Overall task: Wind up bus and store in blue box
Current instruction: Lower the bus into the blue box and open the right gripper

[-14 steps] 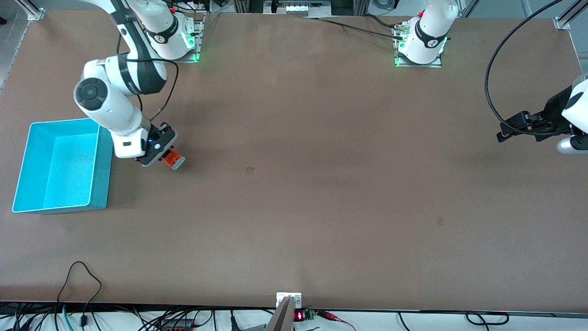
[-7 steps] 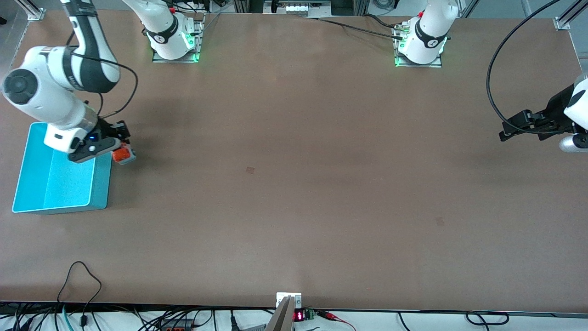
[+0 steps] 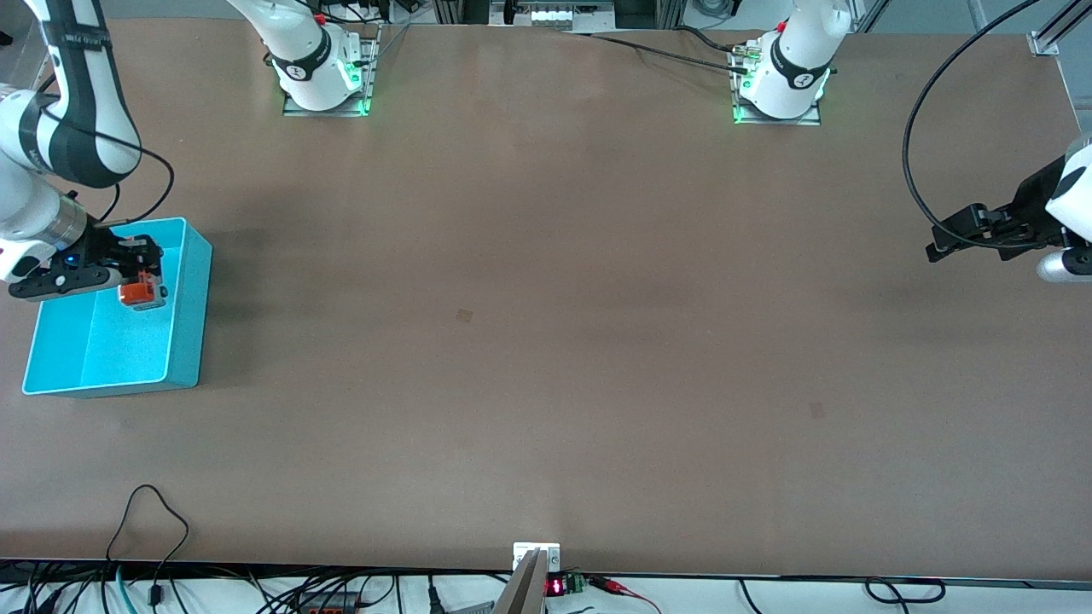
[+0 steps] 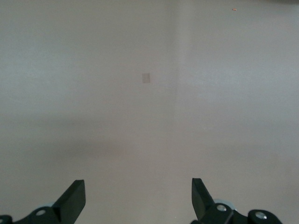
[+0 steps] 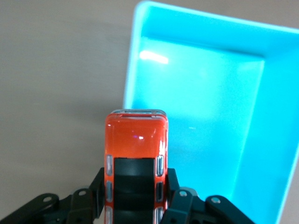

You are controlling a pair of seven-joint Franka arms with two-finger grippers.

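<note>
Your right gripper (image 3: pixel 141 277) is gripping the small orange-red toy bus (image 3: pixel 141 295) over the cyan plastic bin's (image 3: pixel 188 324) wall; your left gripper (image 3: pixel 938 247) is waiting open.

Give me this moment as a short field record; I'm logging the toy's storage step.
held item: small orange-red toy bus, dark roof windows
holder: right gripper, shut on the bus
position: over the large cyan rectangular plastic box, near its wall
released: not yet
box contents: nothing visible inside
left gripper: open, holding nothing, waiting over the brown table at the left arm's end
</note>
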